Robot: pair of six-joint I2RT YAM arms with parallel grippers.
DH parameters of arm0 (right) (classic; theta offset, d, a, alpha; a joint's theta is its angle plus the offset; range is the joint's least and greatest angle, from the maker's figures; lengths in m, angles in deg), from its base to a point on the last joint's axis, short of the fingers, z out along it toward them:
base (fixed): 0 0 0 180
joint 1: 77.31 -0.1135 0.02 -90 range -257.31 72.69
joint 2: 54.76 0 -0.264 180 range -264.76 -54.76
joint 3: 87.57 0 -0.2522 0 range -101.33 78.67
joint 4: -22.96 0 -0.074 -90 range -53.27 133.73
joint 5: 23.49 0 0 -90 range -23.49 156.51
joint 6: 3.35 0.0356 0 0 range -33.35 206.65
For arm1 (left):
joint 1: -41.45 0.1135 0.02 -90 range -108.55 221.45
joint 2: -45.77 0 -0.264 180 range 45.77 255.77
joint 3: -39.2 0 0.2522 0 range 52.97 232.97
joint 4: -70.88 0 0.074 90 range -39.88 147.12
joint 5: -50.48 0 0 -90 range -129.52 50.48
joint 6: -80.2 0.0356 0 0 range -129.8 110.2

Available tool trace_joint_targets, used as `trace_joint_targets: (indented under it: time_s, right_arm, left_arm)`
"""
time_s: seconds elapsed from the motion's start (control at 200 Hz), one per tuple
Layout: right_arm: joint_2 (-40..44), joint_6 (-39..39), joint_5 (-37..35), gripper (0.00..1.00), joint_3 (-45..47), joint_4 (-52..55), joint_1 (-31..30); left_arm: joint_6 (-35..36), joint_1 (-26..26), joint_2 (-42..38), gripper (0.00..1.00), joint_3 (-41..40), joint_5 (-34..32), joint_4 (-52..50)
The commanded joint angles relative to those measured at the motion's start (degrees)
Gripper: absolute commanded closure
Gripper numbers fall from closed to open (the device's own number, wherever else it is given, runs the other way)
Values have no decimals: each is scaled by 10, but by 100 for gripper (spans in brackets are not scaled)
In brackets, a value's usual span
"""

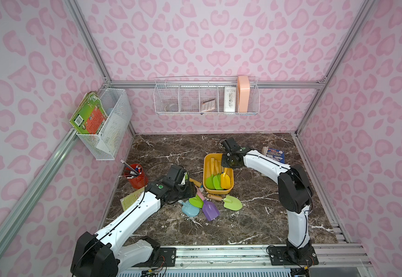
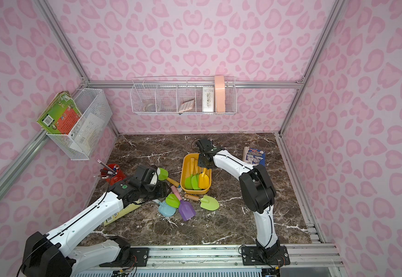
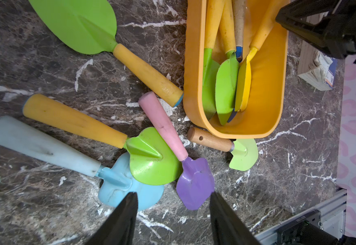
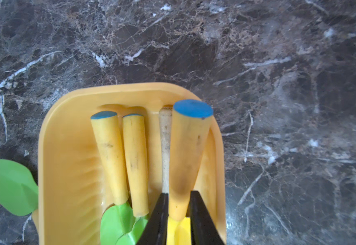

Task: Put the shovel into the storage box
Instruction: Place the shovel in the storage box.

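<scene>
The right hand (image 4: 179,193) pinches the yellow shovel (image 4: 190,148) over the storage box (image 4: 66,148), apparently to lay it inside. The left hand (image 3: 172,194) hangs half-open, empty, beside it

1. Robot test cell in a lab, not a lived-in room.
2. Bare aluminium frame (image 1: 214,84) boxes it in; pink leopard-print panels (image 1: 219,36) serve as left, right and far walls.
3. Marble-look tabletop (image 1: 255,215); left arm (image 1: 132,213) and right arm (image 1: 264,160) bolted to a rail (image 1: 219,256) at the near edge.
4. Far basket (image 1: 190,98) and left basket (image 1: 120,112) hang off the frame.
</scene>
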Motion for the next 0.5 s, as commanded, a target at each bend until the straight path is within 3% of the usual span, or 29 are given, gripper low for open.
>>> trace_joint_targets:
  time_s: [0.0,0.495]
  right_arm:
    - [-13,-1,0,81,-14,4,2]
    - [-14,8,24,76,32,-18,-4]
  left_arm:
    - [-7,1,-1,41,-4,4,3]
    - [-6,1,7,41,-5,7,10]
